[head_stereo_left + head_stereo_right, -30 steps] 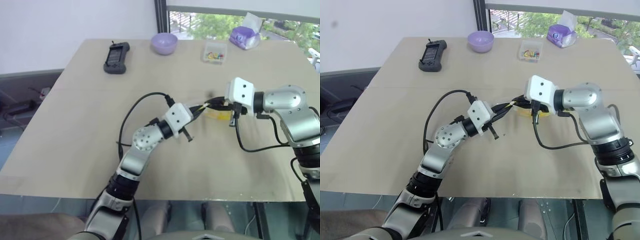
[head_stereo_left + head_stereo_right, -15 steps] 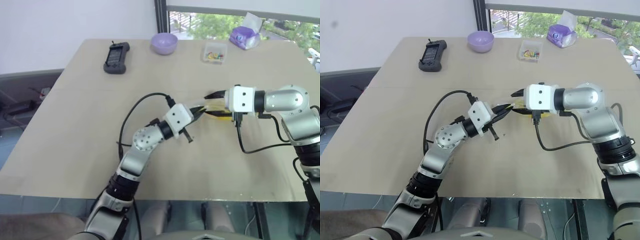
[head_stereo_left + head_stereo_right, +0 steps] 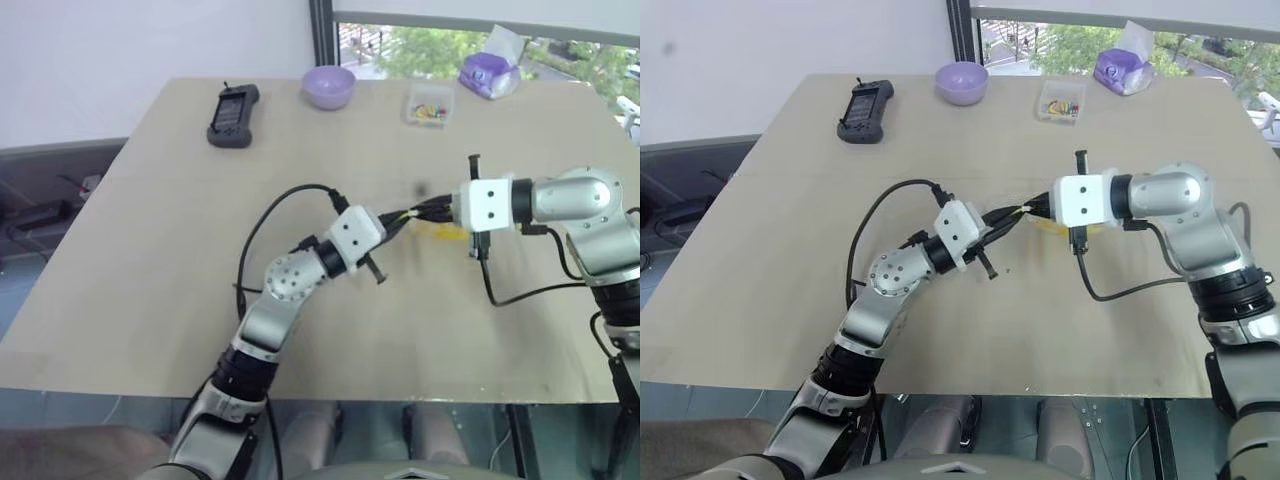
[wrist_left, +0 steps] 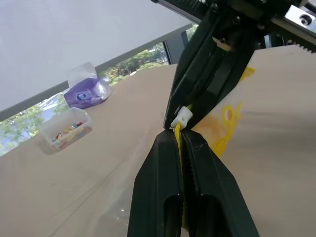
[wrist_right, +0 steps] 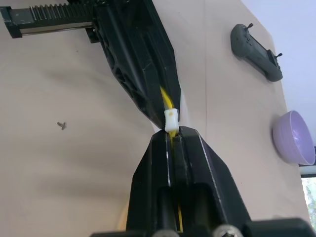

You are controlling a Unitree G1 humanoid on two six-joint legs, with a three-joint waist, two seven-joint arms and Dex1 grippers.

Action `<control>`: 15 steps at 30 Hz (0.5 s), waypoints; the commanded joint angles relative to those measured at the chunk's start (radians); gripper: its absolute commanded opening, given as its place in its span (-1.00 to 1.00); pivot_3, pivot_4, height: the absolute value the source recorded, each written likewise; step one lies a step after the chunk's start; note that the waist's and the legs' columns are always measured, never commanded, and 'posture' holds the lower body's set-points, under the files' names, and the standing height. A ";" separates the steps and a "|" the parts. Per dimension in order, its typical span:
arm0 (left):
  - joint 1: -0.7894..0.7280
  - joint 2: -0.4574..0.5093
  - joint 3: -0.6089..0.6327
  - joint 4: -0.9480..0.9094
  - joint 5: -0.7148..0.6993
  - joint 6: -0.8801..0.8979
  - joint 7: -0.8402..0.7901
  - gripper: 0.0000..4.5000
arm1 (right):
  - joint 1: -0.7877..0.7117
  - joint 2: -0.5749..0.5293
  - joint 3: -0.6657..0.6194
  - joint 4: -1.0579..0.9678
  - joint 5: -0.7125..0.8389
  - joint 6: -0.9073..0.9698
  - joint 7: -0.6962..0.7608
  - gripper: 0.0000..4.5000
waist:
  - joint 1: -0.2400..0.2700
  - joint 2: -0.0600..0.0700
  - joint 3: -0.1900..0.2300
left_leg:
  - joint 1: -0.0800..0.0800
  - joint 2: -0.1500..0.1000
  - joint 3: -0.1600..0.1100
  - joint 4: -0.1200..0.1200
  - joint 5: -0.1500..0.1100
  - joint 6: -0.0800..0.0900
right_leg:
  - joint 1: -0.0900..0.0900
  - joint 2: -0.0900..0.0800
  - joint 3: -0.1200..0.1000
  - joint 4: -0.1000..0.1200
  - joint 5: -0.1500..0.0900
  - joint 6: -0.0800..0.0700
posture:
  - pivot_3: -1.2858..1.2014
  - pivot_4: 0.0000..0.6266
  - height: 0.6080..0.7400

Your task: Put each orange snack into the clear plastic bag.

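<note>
The clear plastic bag (image 3: 443,231) hangs just above the table's middle, held by its yellow seal strip (image 4: 178,143). My left gripper (image 3: 400,218) is shut on that strip. My right gripper (image 3: 432,210) faces it tip to tip, shut on the same strip. A small white slider (image 5: 170,120) sits on the strip between the two pairs of tips. An orange-yellow patch shows through the bag under the right gripper; it looks like the orange snack (image 3: 1055,227), largely hidden by the gripper.
At the table's far side lie a black handheld controller (image 3: 232,115), a purple bowl (image 3: 329,86), a small clear box of colourful bits (image 3: 431,104) and a purple tissue pack (image 3: 487,72). Cables loop from both wrists over the tabletop.
My right gripper opened half a second ago, rolled at the wrist, and has shut again on the seal strip. The left gripper has kept still, shut on the strip.
</note>
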 commanded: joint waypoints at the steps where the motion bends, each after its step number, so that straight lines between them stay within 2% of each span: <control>1: 0.004 -0.005 -0.010 -0.026 -0.009 -0.001 -0.003 -1.00 | -0.040 -0.009 -0.028 -0.030 0.020 -0.031 0.001 -0.91 | 0.000 0.000 0.000 | 0.000 0.000 0.000 0.000 0.000 0.000 | 0.000 0.000 0.000 0.000 0.000 0.000 | 0.03 -0.52 1.00; 13: 0.004 -0.007 -0.012 -0.024 -0.006 -0.002 -0.003 -1.00 | -0.041 -0.039 -0.029 -0.024 0.022 -0.039 0.031 -0.91 | 0.000 0.000 0.000 | 0.000 0.000 0.000 0.000 0.000 0.000 | 0.000 0.000 0.000 0.000 0.000 0.000 | 0.03 -0.52 1.00; 14: 0.004 -0.007 -0.011 -0.024 -0.006 -0.002 -0.003 -1.00 | -0.042 -0.039 -0.029 -0.021 0.021 -0.046 0.030 -0.67 | 0.000 0.000 0.000 | 0.000 0.000 0.000 0.000 0.000 0.000 | 0.000 0.000 0.000 0.000 0.000 0.000 | 0.03 -0.52 1.00; 15: 0.004 -0.007 -0.011 -0.025 -0.007 -0.002 -0.003 -1.00 | -0.042 -0.038 -0.030 -0.020 0.020 -0.049 0.028 -0.52 | 0.000 0.000 0.000 | 0.000 0.000 0.000 0.000 0.000 0.000 | 0.000 0.000 0.000 0.000 0.000 0.000 | 0.03 -0.52 1.00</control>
